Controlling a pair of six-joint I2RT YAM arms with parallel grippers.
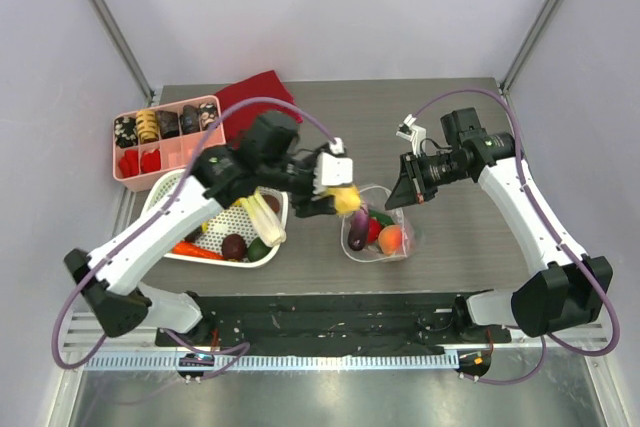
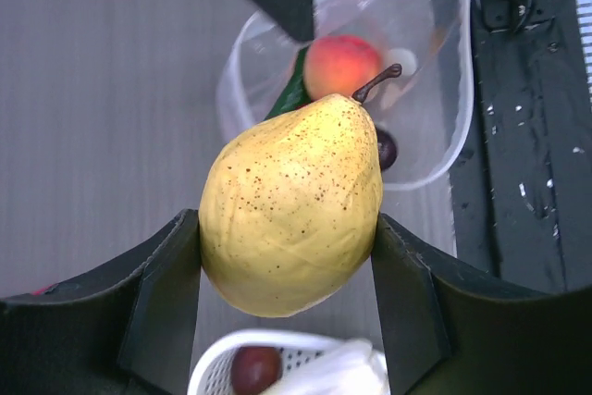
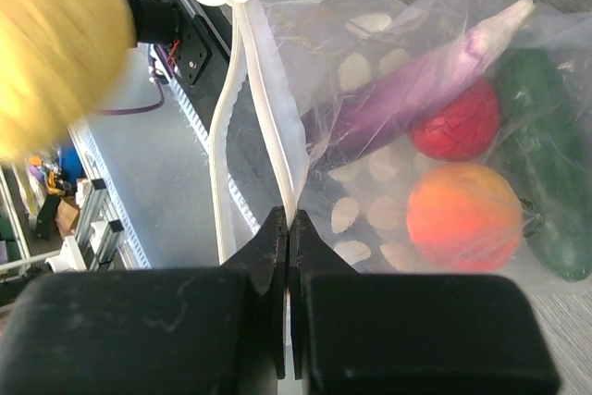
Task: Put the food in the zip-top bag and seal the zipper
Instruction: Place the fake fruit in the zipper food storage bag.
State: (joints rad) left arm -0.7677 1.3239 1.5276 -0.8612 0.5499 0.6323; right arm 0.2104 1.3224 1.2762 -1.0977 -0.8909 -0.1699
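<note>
As left gripper (image 2: 287, 233) clasps pear (image 2: 291, 196), bag (image 2: 439, 90) gapes just beyond.

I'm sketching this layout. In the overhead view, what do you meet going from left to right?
pink compartment tray → white basket → yellow pear → zip-top bag

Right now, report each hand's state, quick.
Left hand: closed on the yellow pear, holding it.
Right hand: shut, pinching the mouth edge of the zip-top bag.
</note>
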